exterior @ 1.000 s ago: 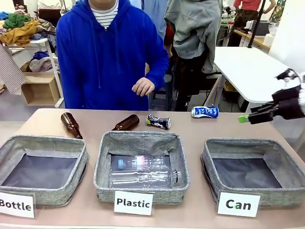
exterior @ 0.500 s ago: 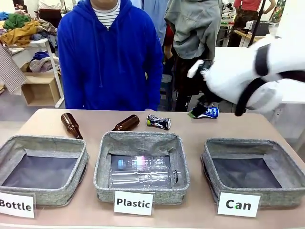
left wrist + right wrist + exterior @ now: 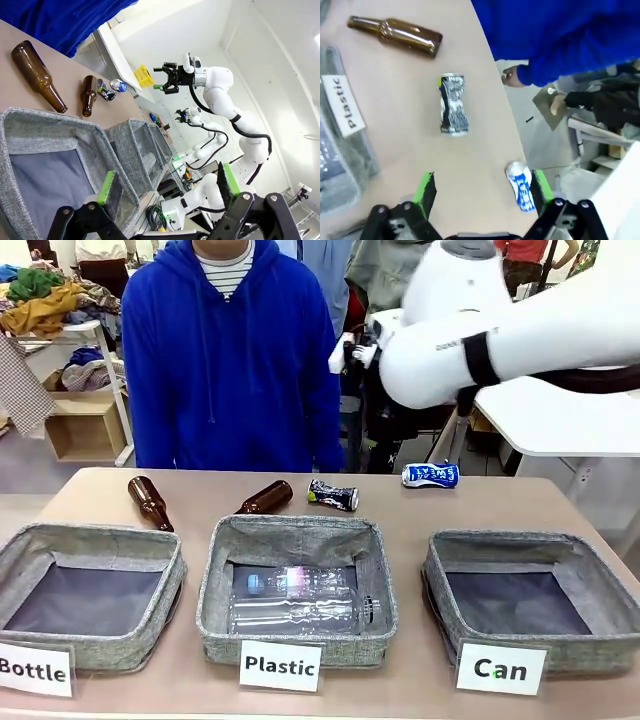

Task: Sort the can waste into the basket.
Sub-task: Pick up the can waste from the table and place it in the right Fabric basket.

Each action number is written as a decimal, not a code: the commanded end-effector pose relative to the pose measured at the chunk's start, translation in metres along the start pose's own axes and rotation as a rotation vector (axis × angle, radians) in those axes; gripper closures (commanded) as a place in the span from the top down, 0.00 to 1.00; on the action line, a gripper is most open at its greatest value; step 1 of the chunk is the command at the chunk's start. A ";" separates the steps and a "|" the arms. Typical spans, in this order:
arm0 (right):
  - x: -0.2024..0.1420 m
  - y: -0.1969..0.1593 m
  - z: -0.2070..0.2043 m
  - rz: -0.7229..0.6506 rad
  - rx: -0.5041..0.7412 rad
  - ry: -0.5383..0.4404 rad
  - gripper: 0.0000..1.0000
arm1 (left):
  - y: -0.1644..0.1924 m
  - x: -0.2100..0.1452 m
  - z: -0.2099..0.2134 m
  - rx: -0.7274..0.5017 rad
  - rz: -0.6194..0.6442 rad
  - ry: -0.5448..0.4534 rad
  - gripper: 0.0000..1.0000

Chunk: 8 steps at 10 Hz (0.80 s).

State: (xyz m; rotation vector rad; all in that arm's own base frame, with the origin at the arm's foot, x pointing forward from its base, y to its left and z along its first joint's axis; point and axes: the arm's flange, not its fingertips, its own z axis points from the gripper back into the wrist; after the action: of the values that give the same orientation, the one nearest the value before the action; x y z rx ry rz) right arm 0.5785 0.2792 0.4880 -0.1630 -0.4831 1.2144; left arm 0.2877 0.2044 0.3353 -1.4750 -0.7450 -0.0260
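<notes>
Left claw (image 3: 167,185) is off to the left of the grey baskets with its green pads (image 3: 107,186) spread wide apart, not gripping anything.

Going across the table (image 3: 400,515) in the front view: the Bottle basket (image 3: 95,536) is sitting at the left end. Behind it a brown bottle (image 3: 150,502) is lying on its side, and a second brown bottle (image 3: 265,498) is lying further along, behind the Plastic basket (image 3: 300,530). That middle basket is holding a couple of clear bottles (image 3: 300,600).

Now the cans. The black can (image 3: 333,495) is lying on its side just beside the second bottle, behind the far rim of the Plastic basket. The blue can (image 3: 430,475) is lying further right, near the far edge of the table and well apart from the black one. Both are sitting on the table outside the Can basket (image 3: 530,540), which is at the right end with its white card (image 3: 500,668) out front.

The right arm (image 3: 480,330) is reaching across up high, next to the person (image 3: 230,360) in the blue hoodie. The right claw (image 3: 482,190) is pointing down at the table with its fingers wide apart and holding nothing. In its own camera the blue can is showing just beside one finger, the black can further out.
</notes>
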 end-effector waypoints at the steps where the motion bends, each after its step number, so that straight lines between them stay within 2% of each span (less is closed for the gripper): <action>1: 0.026 -0.009 -0.026 0.019 0.018 0.034 1.00 | -0.001 0.001 -0.002 -0.017 -0.027 -0.014 1.00; 8: 0.033 -0.012 -0.061 0.058 0.073 0.024 1.00 | -0.001 0.001 -0.002 -0.017 -0.027 -0.014 1.00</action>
State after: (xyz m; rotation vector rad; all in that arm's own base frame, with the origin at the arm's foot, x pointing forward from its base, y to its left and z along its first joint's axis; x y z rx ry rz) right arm 0.6151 0.3129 0.4461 -0.1286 -0.4298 1.2601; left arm 0.2877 0.2045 0.3354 -1.4748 -0.7452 -0.0262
